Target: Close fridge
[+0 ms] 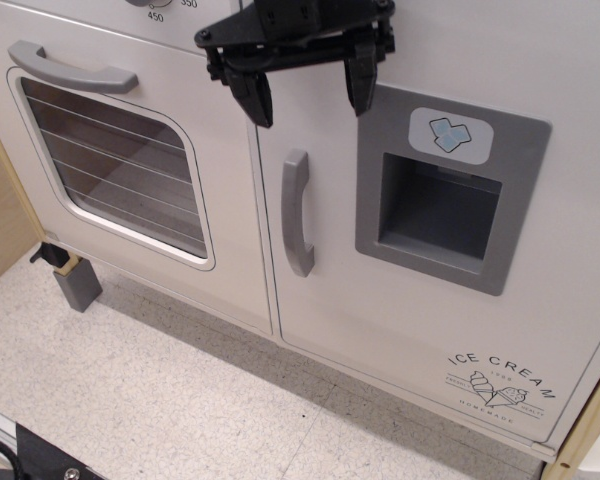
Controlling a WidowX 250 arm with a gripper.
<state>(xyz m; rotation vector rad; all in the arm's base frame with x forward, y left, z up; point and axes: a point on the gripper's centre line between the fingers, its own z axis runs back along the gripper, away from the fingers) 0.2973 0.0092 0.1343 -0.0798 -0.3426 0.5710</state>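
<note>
The off-white fridge door (420,330) fills the right side of the view. It has a vertical grey handle (296,212), a grey ice-dispenser recess (440,212) with a blue ice-cube sticker, and an "ICE CREAM" print low on the right. The door's left edge lies almost flush beside the oven panel. My black gripper (308,98) is open and empty, its two fingers pointing down against the top of the fridge door, just above the handle.
The oven door (110,160) with wire-rack window and horizontal grey handle (72,68) is at the left. A grey foot (77,285) stands on the speckled floor below it. A wooden panel edges the far left and the bottom right corner.
</note>
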